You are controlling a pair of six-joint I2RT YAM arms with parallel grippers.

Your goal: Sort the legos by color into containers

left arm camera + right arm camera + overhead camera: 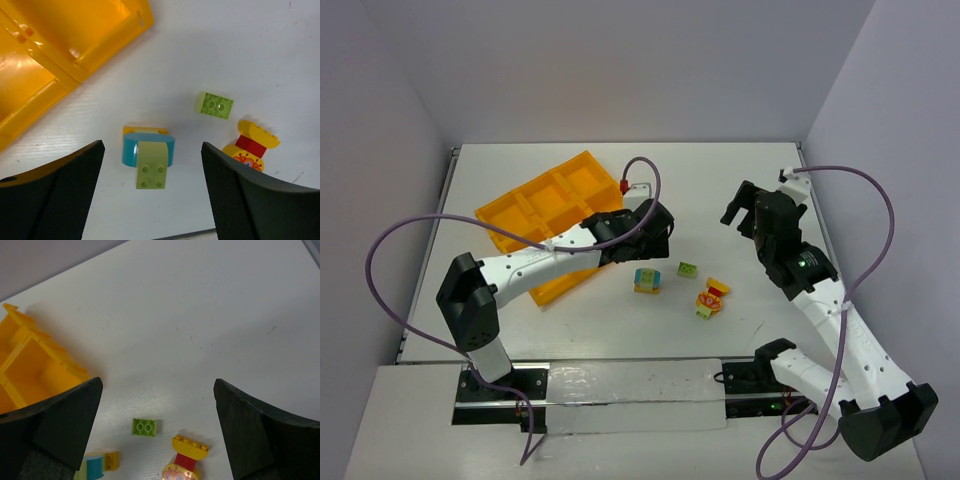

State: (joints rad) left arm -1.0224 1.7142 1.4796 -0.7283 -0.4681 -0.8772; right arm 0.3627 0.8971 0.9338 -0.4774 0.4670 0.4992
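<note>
An orange-yellow tray (pixel 545 195) with square compartments lies at the back left and looks empty where it shows. Three lots of legos lie on the table: a teal, light green and yellow clump (pixel 646 280), a single light green brick (pixel 688 270) and a yellow and red clump (pixel 712 298). My left gripper (pixel 655 245) is open, moving down toward the teal clump (pixel 148 155), still well above it; the clump sits between its fingers in the left wrist view. My right gripper (pixel 745 218) is open and empty, held above the table behind the green brick (pixel 145 427).
The tray's near corner (pixel 60 50) lies close to the left of my left gripper, and the left arm reaches across the tray's front edge. The green brick (pixel 214 105) and the yellow and red clump (pixel 250 145) lie to the right of the teal clump.
</note>
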